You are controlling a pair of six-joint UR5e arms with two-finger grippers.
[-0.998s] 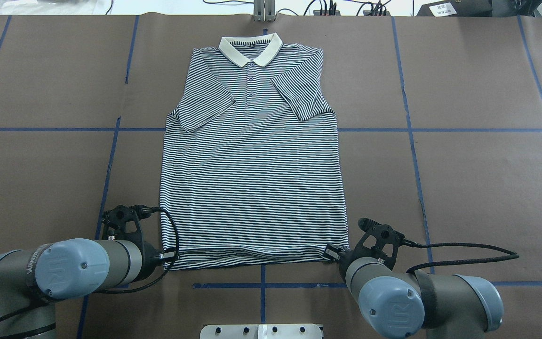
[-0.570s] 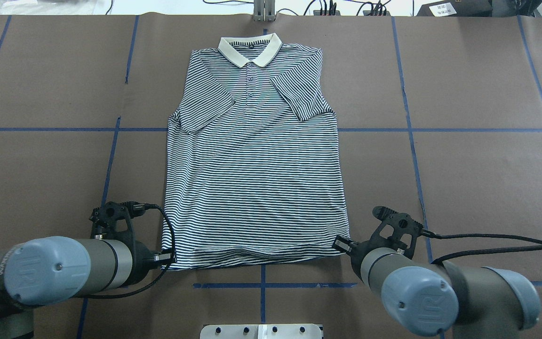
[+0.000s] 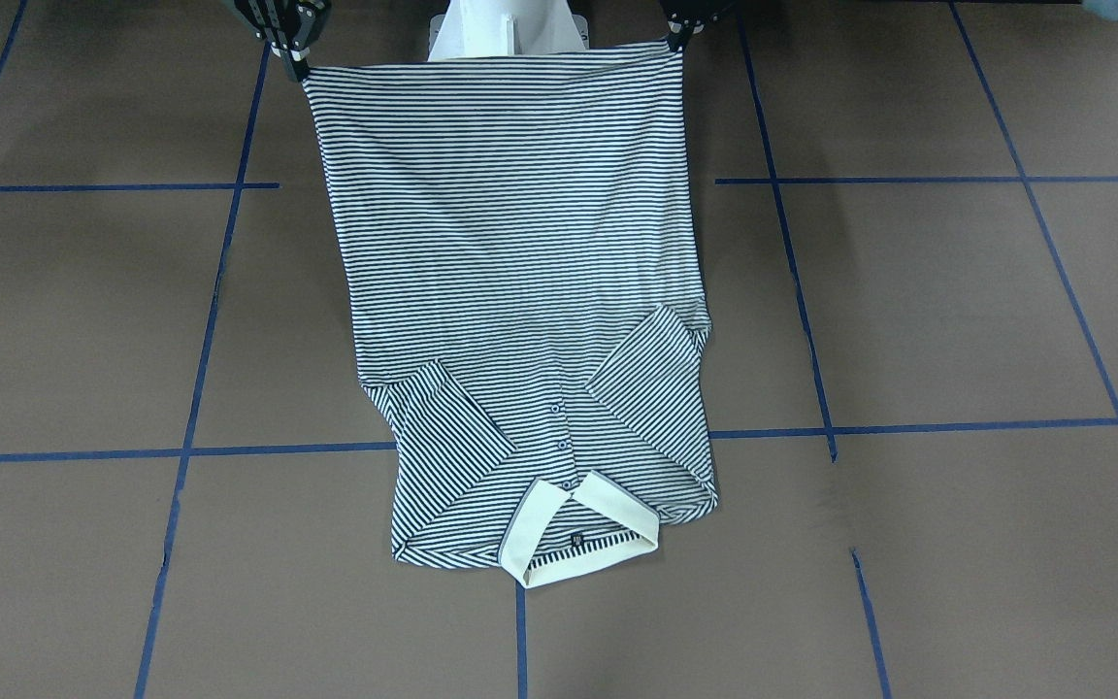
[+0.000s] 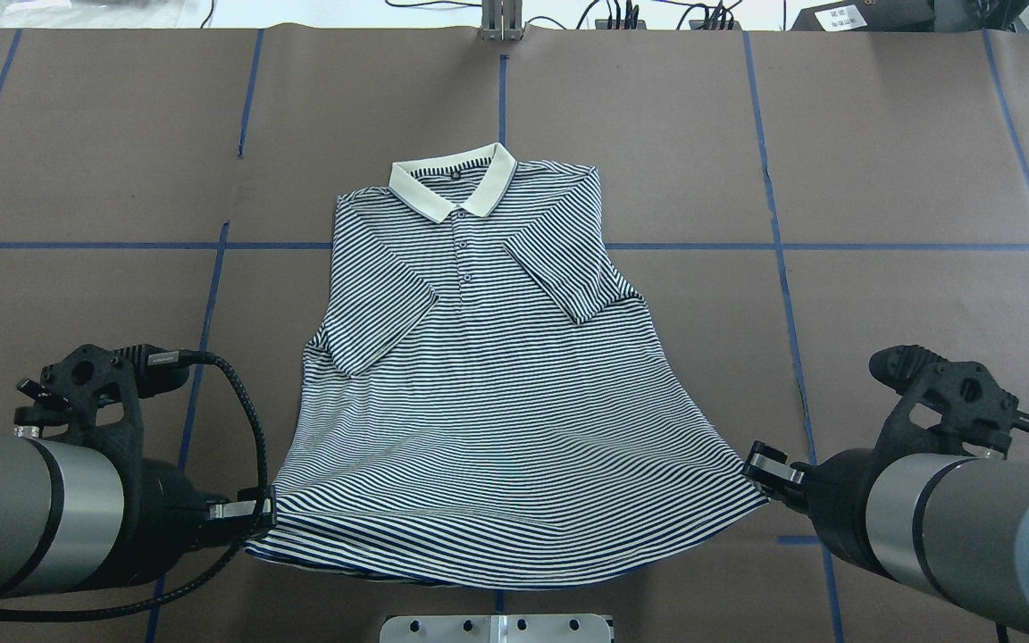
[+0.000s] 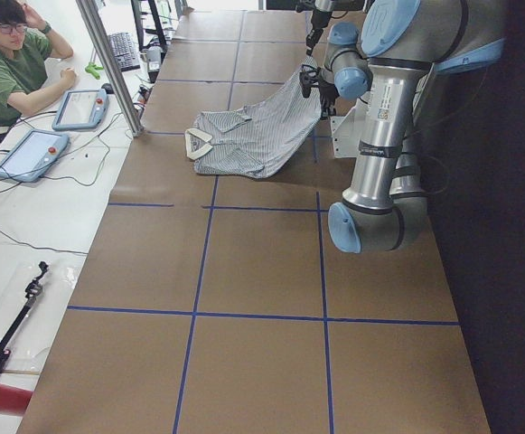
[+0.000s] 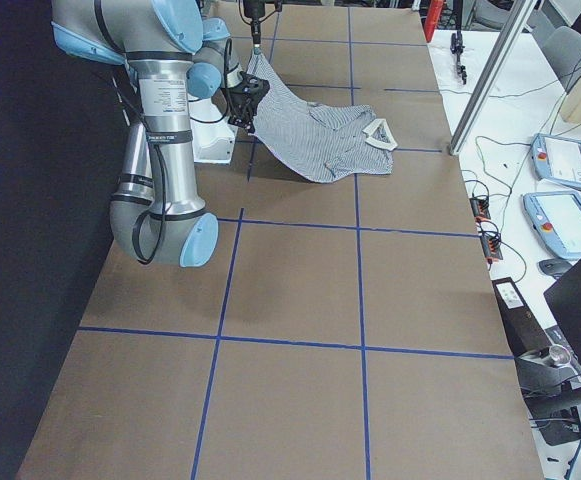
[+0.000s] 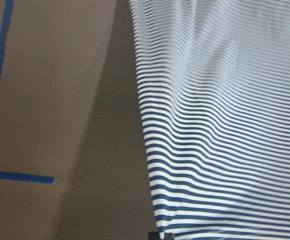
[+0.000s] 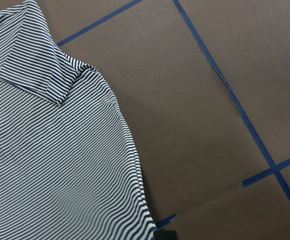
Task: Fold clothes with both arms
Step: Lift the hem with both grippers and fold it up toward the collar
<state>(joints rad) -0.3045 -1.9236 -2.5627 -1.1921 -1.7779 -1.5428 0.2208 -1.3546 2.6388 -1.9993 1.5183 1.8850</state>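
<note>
I have the polo shirt (image 4: 479, 384) centre-frame in the overhead view, face up. Its cream collar (image 4: 452, 189) lies on the tabletop (image 4: 881, 179) toward the top of the frame, and both sleeves (image 4: 559, 268) are folded in across the chest. The hem (image 4: 497, 558), at the bottom of that frame, is lifted clear of the tabletop. It is drawn wide between its two corners and bellies slightly in the middle. In the side views the cloth slopes up from the resting collar end to the raised hem. The left end effector (image 4: 260, 513), at the lower left of the overhead frame, is pressed together on one hem corner. The right end effector (image 4: 760, 466), at the lower right, pinches the other corner the same way. In the front-facing view they sit at the top edge, the left one (image 3: 675, 34) on the right and the right one (image 3: 292, 58) on the left. The relation I care about is that the shirt's long axis runs straight away from both end effectors, hem to collar, up the middle of the overhead frame. The collar lies well ahead of them and about midway between them, so neither arm is nearer. My read is that the next move carries the hem forward over the body toward the collar, with both corners kept level so the fold lands square. I see no container anywhere on the tabletop.
</note>
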